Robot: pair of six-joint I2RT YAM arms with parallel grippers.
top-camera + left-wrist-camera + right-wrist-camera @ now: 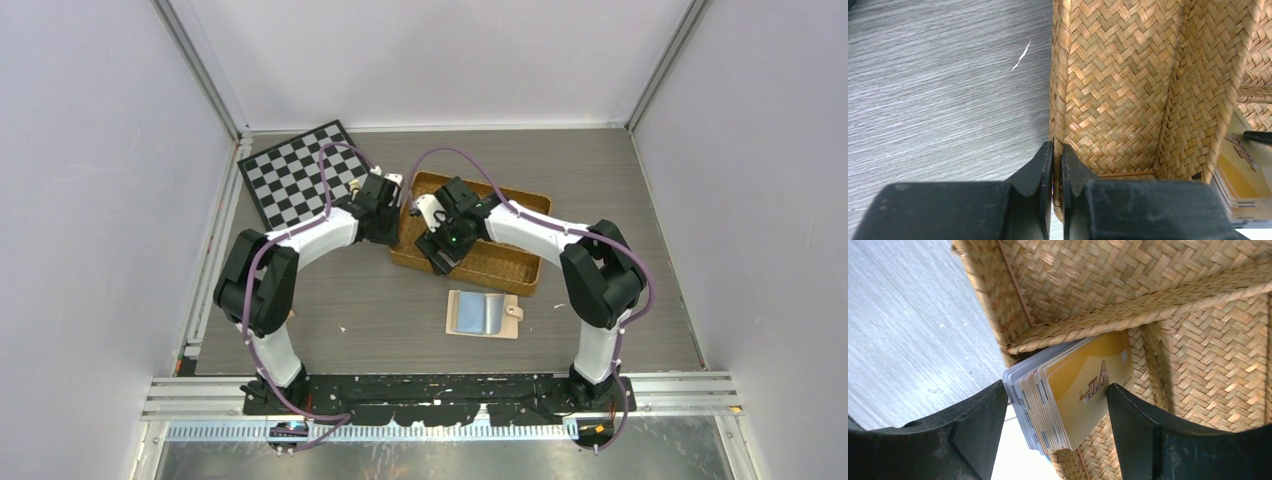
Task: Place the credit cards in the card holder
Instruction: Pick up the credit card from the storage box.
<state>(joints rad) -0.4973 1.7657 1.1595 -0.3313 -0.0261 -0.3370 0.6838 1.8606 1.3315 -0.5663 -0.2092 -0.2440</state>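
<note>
A stack of credit cards (1083,385) stands on edge in a corner compartment of a woven wicker tray (1198,365), an orange-tan card with "VIP" print facing out. My right gripper (1055,390) is open, one finger on each side of the stack, the tips close to its outer cards. The same cards (1243,185) show at the lower right of the left wrist view. My left gripper (1057,160) is shut on the tray's side wall (1060,100). The card holder (483,314) lies open on the table nearer the arm bases, a bluish sheen inside, its snap tab (515,312) pointing right.
The wicker tray (510,265) sits mid-table, with both grippers, left (402,212) and right (440,248), at its left end. A checkerboard (300,170) lies at the back left. White walls and metal rails enclose the grey wood-grain table (380,310).
</note>
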